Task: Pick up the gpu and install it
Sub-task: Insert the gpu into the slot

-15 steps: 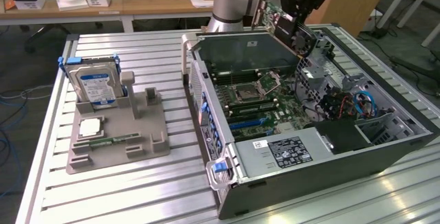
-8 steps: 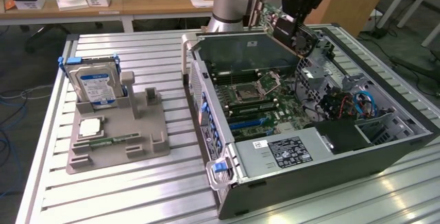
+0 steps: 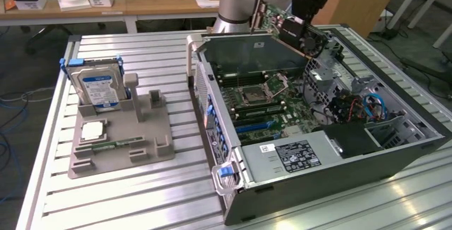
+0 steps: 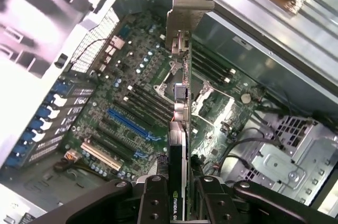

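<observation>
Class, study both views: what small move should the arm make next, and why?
Probably carry the gpu across until it sits over the blue slot: the pincer grips it high above the motherboard, and it seems off that slot's line.

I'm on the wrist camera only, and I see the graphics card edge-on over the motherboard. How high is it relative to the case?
Observer: In the exterior view, most of the graphics card stands higher than the walls of the open computer case, over its far end.
Operator: Is it hanging level?
Observer: No, it is tilted. Its long edge slopes down toward the exterior view's right.
Operator: What's beside the case?
Observer: A grey parts holder sits on the table at the exterior view's left, with a hard drive standing upright in it.
</observation>
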### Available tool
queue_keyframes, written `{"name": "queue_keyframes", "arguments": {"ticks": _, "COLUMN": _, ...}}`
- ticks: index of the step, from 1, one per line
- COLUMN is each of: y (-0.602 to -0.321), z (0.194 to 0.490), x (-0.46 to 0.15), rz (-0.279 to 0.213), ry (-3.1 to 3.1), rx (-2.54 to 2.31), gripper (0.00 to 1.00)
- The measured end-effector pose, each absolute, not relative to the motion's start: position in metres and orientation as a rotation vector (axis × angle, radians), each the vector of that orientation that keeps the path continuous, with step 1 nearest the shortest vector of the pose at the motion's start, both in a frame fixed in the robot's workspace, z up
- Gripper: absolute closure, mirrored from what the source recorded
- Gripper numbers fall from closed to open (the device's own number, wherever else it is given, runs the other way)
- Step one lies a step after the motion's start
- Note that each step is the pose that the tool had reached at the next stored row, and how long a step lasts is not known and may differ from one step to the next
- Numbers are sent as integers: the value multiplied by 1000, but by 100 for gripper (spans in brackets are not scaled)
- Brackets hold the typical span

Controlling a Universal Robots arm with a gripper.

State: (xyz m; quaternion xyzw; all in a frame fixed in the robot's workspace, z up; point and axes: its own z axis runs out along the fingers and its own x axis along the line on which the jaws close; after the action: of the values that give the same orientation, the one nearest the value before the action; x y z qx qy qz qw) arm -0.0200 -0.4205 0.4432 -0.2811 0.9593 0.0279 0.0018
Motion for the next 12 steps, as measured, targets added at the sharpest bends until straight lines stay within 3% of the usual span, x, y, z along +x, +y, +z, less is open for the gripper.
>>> {"name": "queue_keyframes", "arguments": {"ticks": 12, "y": -421, "z": 441, "x": -20, "rz": 88, "ry": 2905, "rx": -1198, "gripper": 74}}
